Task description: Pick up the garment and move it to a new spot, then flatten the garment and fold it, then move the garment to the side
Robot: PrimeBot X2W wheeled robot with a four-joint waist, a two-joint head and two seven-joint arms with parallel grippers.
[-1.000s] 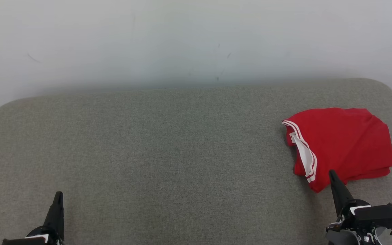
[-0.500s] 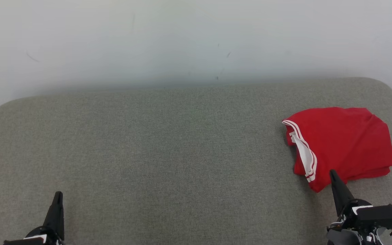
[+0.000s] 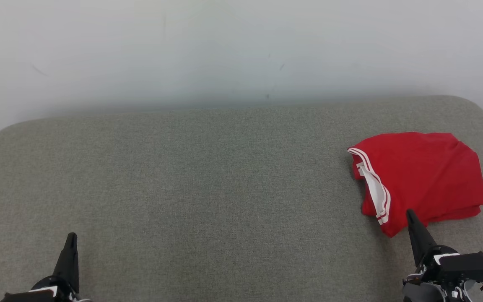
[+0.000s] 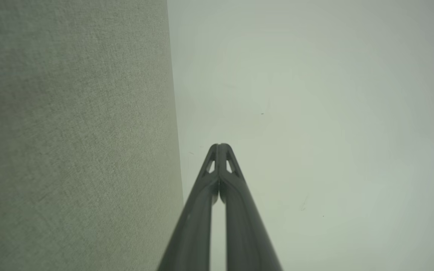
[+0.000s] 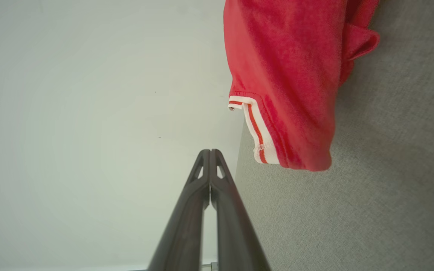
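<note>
Closest to you, your left gripper (image 3: 71, 238) sits low over the near left part of the grey fabric surface (image 3: 224, 180). Its two dark fingers are pressed together tip to tip with nothing between them. Your right gripper (image 3: 409, 214) is low at the near right, fingers likewise closed flat against each other and gripping nothing, pointing away from you. Just past its tips, and a little to its right, lies the red garment (image 3: 426, 176), folded into a compact bundle that rests on the fabric. In the head view the fingertip overlaps the bundle's near edge, but the right wrist view shows a gap between the fingers and the cloth. A white band with red stripes (image 3: 377, 188) runs down the garment's side that faces your left gripper, which is well apart from it. Beyond the garment and both grippers, the padded surface ends at a plain white wall (image 3: 224, 50).
</note>
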